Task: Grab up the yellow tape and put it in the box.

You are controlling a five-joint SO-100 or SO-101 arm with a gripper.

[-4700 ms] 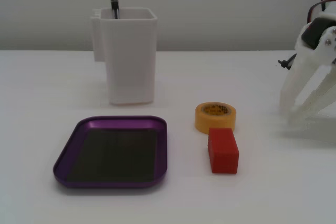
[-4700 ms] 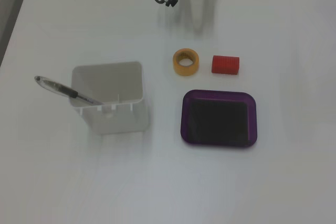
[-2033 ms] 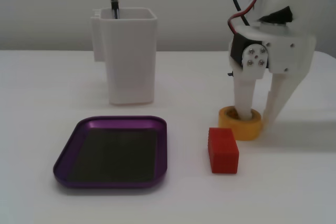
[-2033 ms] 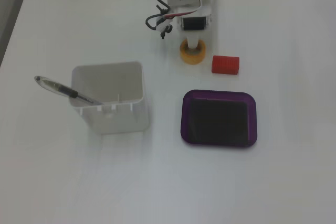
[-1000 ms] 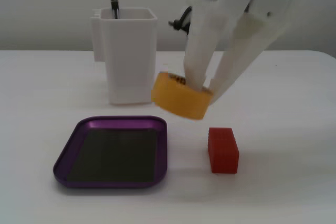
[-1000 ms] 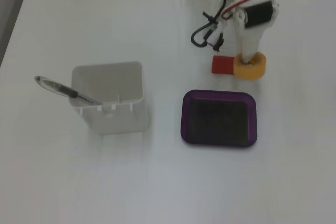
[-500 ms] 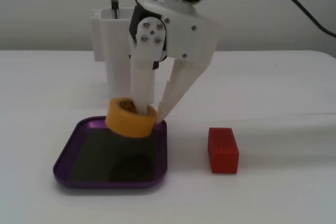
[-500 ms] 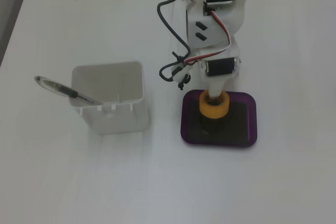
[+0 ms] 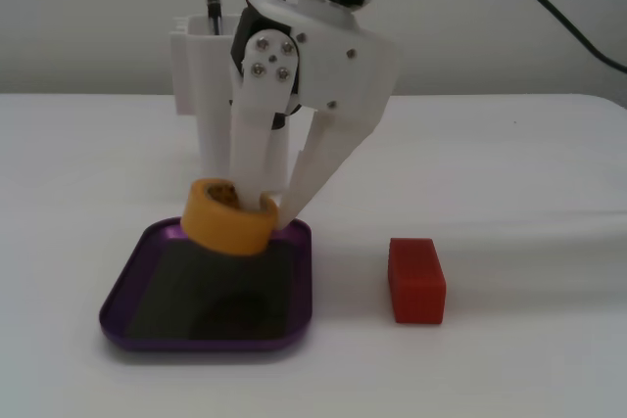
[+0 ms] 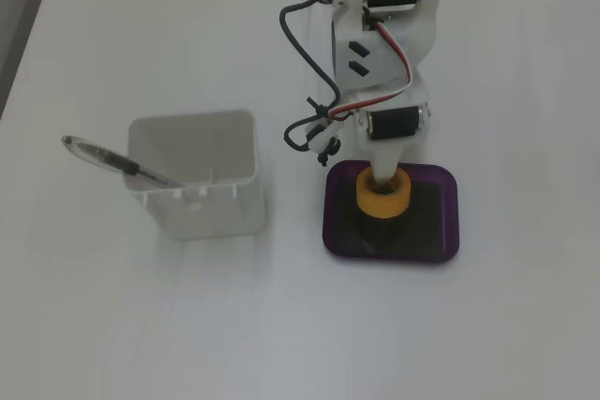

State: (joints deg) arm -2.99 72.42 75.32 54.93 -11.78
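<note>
The yellow tape hangs tilted just above the back part of the purple box. My gripper is shut on the yellow tape, with one finger down in the roll's core and the other outside its right wall. From above, the yellow tape sits over the back half of the box, right under my gripper. The tape's shadow falls on the box's dark bottom.
A red block lies on the table right of the box. A tall white container holding a pen stands left of the box from above; in a fixed view the white container is behind the arm.
</note>
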